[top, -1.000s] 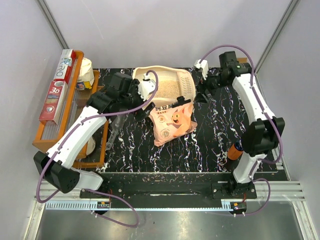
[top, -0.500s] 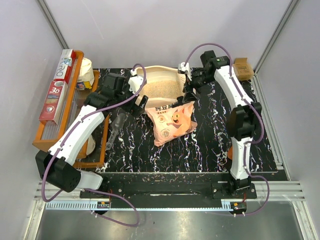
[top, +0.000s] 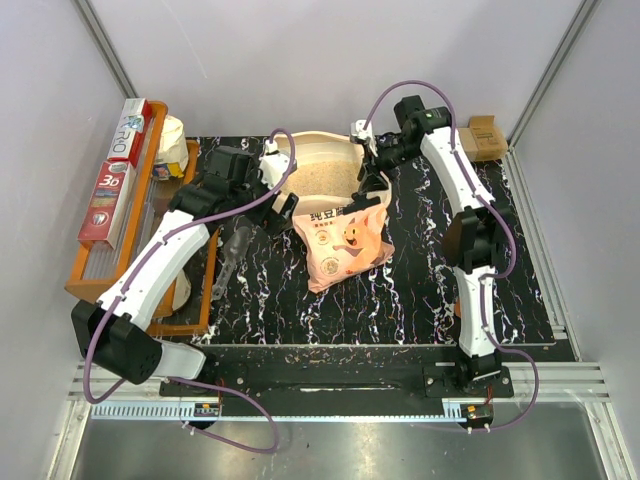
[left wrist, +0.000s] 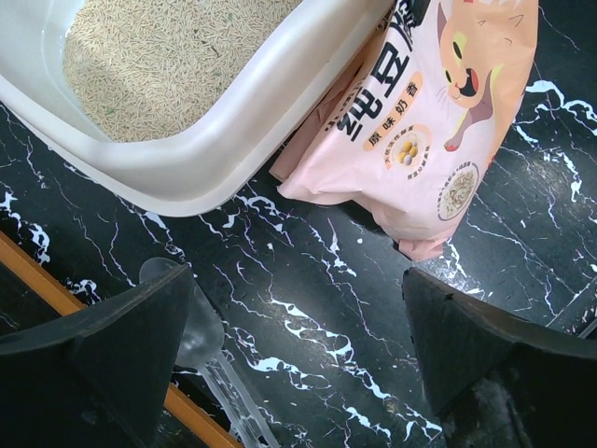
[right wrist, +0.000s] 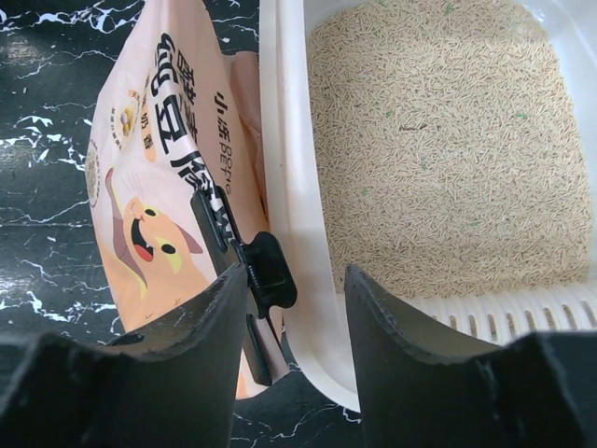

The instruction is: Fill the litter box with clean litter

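The litter box (top: 300,150) sits at the back of the black marbled tabletop (top: 420,290), upper middle of the overhead view. Pale litter (right wrist: 438,159) is spread over its floor. A slotted grille (right wrist: 504,317) runs across one end of the box, at the lower right of the right wrist view.

A pink and white bag (top: 345,240) with a cartoon cat printed on it leans against the front of the box. Its top edge touches the box's near wall, and a black clip (right wrist: 270,271) rests on that top edge.

The right hand (right wrist: 297,275) hangs over the near wall of the box. Its fingers are partly apart, one over the clip and bag and the other over the litter, with the rim between them. I can't tell whether either finger touches the rim, and it is not gripping anything that I can see.

The left hand (left wrist: 298,289) is spread wide and holds nothing. It hovers above bare tabletop by the box's rounded corner, with the bag to the right in its own view. A clear plastic scoop (left wrist: 201,327) lies below it.

An orange wooden tray (top: 85,280) runs along the left edge of the overhead view and holds long foil boxes (top: 115,185). A small cardboard box (top: 487,137) sits at the upper right corner of the tabletop.
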You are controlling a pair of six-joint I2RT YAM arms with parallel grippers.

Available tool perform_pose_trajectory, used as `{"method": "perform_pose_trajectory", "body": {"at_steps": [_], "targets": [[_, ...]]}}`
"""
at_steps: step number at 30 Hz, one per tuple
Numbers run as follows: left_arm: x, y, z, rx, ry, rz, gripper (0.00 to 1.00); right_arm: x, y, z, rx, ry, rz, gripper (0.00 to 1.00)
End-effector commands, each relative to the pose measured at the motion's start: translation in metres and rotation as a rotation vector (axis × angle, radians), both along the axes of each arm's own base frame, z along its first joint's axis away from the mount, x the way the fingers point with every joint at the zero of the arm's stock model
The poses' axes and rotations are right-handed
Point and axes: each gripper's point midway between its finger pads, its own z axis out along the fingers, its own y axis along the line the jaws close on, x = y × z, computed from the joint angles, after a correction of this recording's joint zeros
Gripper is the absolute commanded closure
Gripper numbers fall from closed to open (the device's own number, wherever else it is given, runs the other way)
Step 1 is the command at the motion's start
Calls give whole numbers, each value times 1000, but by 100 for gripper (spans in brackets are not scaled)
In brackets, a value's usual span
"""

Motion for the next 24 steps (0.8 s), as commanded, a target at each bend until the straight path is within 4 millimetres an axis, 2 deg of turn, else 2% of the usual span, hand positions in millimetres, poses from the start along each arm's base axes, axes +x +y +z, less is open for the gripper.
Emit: {"method": "perform_pose_trajectory", "body": {"at_steps": [1,3,7,10,13,20,24], "targets": [[8,-10,14,-41,-44,-39,1,-48,-4,-4,-42,194,55,50],[7,-12,12,-50,-34,-45,1,-51,-4,-7,-49,223,54,48],[6,-15,11,-62,-23,-59,1,-54,-5,-9,-56,255,37,32],[5,-17,11,-68,-17,-68,1,-56,-4,-6,-50,276,25,26],[4,-19,10,-77,-9,-76,1,-57,-3,-3,-48,292,7,30],[2,-23,9,-93,4,-89,1,-57,-3,-20,-73,400,-44,34],[1,-23,9,-92,4,-92,1,-61,-1,-18,-60,444,-61,37]]}}
